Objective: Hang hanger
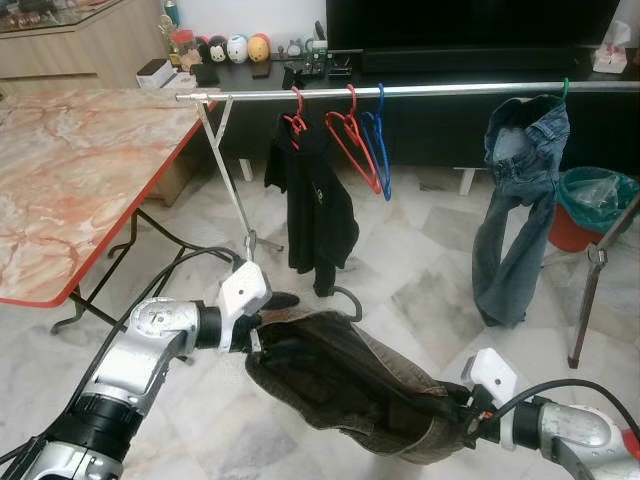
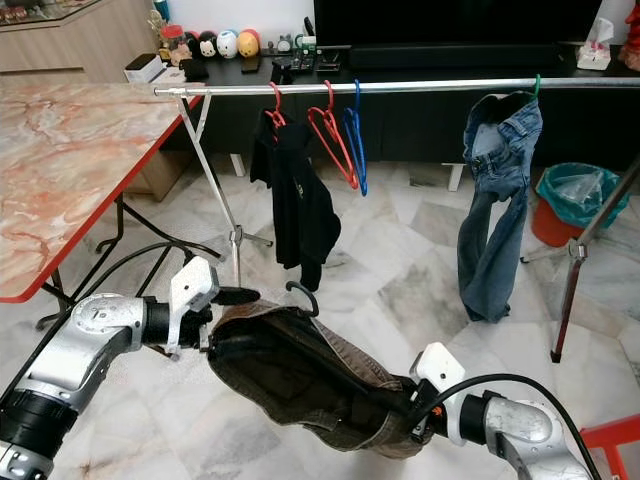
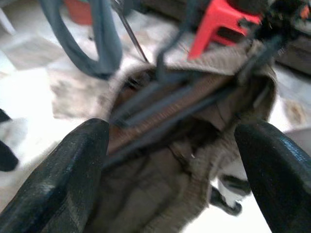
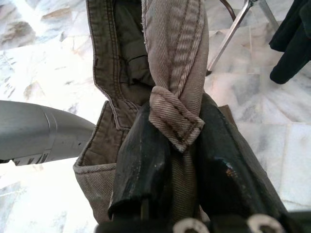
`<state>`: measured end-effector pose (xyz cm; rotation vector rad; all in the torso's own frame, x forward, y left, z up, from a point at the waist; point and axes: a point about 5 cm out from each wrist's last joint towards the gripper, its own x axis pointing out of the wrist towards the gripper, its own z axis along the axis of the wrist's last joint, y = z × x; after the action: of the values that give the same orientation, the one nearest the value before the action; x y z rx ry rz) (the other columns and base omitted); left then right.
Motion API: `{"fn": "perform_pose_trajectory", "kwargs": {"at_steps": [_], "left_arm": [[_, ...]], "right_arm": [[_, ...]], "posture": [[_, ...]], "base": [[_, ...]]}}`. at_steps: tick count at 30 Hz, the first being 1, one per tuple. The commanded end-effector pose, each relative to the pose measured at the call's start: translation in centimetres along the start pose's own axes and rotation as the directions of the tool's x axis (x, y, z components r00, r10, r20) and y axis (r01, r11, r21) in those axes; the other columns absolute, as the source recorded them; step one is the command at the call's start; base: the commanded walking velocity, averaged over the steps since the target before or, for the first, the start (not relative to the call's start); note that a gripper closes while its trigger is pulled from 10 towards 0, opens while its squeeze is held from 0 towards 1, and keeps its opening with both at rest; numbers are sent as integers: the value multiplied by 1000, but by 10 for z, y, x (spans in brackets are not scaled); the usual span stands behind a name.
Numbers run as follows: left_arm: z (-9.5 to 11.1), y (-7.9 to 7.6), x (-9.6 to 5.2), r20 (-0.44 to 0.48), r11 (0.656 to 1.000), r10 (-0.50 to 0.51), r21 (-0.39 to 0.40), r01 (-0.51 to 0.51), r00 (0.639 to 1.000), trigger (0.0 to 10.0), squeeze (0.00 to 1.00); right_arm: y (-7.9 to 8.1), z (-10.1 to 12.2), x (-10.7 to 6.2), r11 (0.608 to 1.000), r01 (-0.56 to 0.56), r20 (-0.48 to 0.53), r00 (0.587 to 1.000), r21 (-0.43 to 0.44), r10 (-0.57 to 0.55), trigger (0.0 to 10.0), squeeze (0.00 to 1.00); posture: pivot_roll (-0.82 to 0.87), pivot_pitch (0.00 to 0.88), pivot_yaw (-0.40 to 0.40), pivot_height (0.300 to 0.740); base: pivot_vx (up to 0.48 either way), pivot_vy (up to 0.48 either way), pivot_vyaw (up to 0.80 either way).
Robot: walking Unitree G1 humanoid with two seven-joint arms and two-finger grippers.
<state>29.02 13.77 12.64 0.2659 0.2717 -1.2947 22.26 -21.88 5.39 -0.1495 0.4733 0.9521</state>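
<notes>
An olive-brown pair of trousers (image 1: 340,380) hangs stretched between my two grippers, low over the floor. Inside its waistband sits a dark hanger, its hook (image 1: 347,297) sticking up. My left gripper (image 1: 268,322) is at the garment's left end; in the left wrist view its fingers (image 3: 73,170) stand wide apart, open, with the waistband and the hanger's bars beyond them. My right gripper (image 4: 177,121) is shut on a fold of the waistband at the right end. The clothes rail (image 1: 400,90) runs across ahead, well above the trousers.
On the rail hang a black shirt (image 1: 315,190), empty red (image 1: 350,140) and blue (image 1: 382,145) hangers, and jeans (image 1: 515,200). A marble table (image 1: 80,180) stands on the left. A red bin (image 1: 590,205) stands on the right, with a rack leg (image 1: 595,280) nearby.
</notes>
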Motion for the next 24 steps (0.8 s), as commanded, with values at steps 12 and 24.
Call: {"fn": "perform_pose_trajectory", "kwargs": {"at_steps": [12,24], "left_arm": [[-6,15,29,43,965,257,31,-259,965,10000,0],[3,16,19,90,965,242,84,-250,966,10000,0]], "right_arm": [[0,14,6,998,-26,55,998,-52,28,10000,0],[-2,11,2,999,-19,40,999,-48,21,10000,0]], "posture": [[64,20,110,740],[62,44,108,740]], "base": [[0,0,0],[0,0,0]]}}
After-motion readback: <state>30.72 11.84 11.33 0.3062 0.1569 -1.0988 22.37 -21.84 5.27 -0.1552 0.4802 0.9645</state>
